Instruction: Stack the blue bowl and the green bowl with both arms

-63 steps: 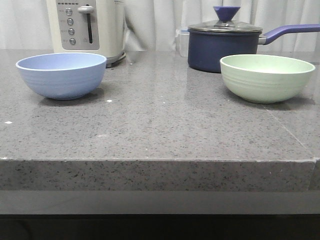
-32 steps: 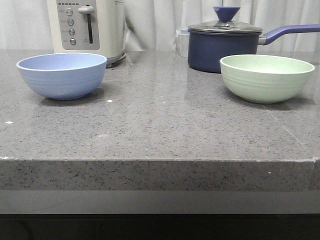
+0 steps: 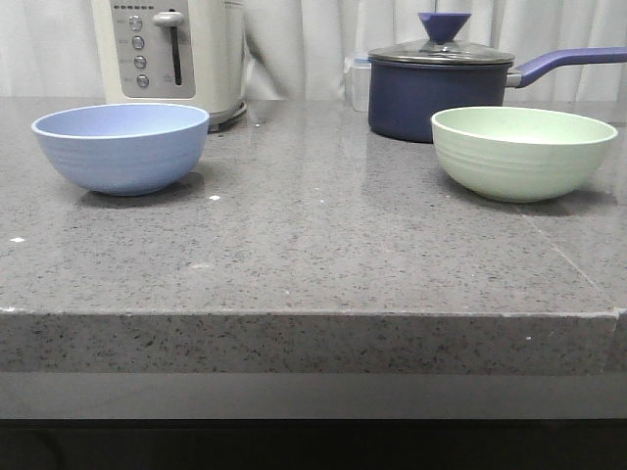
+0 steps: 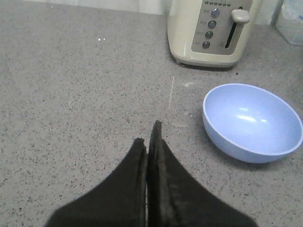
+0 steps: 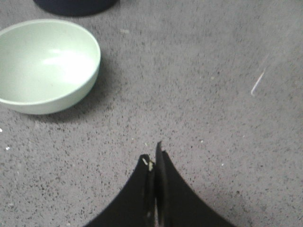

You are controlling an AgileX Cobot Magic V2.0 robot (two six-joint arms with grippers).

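Note:
The blue bowl (image 3: 120, 147) stands upright and empty at the left of the grey stone counter; it also shows in the left wrist view (image 4: 252, 123). The green bowl (image 3: 523, 152) stands upright and empty at the right, and also shows in the right wrist view (image 5: 46, 64). Neither arm shows in the front view. My left gripper (image 4: 147, 137) is shut and empty above bare counter, apart from the blue bowl. My right gripper (image 5: 154, 156) is shut and empty above bare counter, apart from the green bowl.
A cream toaster (image 3: 168, 54) stands behind the blue bowl. A dark navy lidded saucepan (image 3: 441, 86) with a long handle stands behind the green bowl. A clear container (image 3: 357, 80) sits beside the pan. The counter's front edge (image 3: 313, 315) runs across the front view.

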